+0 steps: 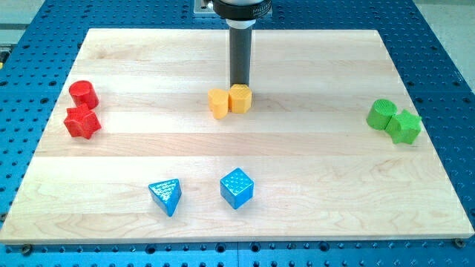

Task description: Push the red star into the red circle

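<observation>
Two red blocks, red star and red circle, already touch far to the left of my tip in the picture; my gripperless tip, behind the yellow blocks, should approach from below.

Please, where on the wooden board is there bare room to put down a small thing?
Free: the wide stretch between the yellow blocks and the green blocks; also between the red star and the yellow pair. Crowded: my tip sits directly behind the yellow blocks; the red circle adjoins the star.
</observation>
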Available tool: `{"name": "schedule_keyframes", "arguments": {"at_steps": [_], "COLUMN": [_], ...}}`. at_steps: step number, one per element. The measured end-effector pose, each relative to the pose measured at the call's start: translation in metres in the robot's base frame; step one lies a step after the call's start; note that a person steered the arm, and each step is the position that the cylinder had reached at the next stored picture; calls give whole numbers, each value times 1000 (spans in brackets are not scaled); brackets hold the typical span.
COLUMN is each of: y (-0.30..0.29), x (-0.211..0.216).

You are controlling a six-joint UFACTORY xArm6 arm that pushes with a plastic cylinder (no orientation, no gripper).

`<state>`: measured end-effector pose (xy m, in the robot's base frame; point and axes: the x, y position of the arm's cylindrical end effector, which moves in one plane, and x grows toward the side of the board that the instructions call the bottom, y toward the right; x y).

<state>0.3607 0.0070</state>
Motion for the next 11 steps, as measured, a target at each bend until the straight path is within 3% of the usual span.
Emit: {"name": "schedule_keyframes", "arguments": {"at_steps": [3,4,5,6,7,10,11], "y": [24,57,-17,-144,-264,-242,-238], "x": [19,70,104,164,162,61,57]}}
